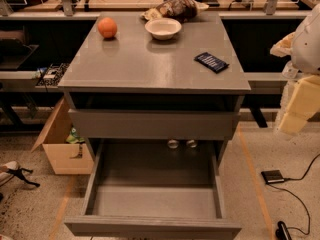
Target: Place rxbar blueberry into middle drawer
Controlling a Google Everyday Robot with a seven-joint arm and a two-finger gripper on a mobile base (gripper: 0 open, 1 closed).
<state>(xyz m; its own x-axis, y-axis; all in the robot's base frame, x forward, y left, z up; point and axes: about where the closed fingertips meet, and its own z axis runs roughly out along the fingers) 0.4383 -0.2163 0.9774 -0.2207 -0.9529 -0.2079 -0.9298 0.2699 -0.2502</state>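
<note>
The rxbar blueberry (211, 62), a flat dark navy bar with pale lettering, lies on the right side of the grey cabinet top (135, 64). The middle drawer (152, 171) is pulled out towards the camera below a closed drawer front (152, 124). Its grey floor holds two round silver things at the back. My gripper (295, 106), pale yellow under the white arm, hangs at the right edge of the view. It is right of the cabinet, apart from the bar and higher than the cabinet top. It holds nothing that I can see.
An orange (107, 27), a white bowl (163, 28) and a brown crinkly snack bag (177, 7) sit at the back of the cabinet top. A cardboard box (62, 146) stands on the floor at the left. A black device (273, 176) with cables lies on the floor at the right.
</note>
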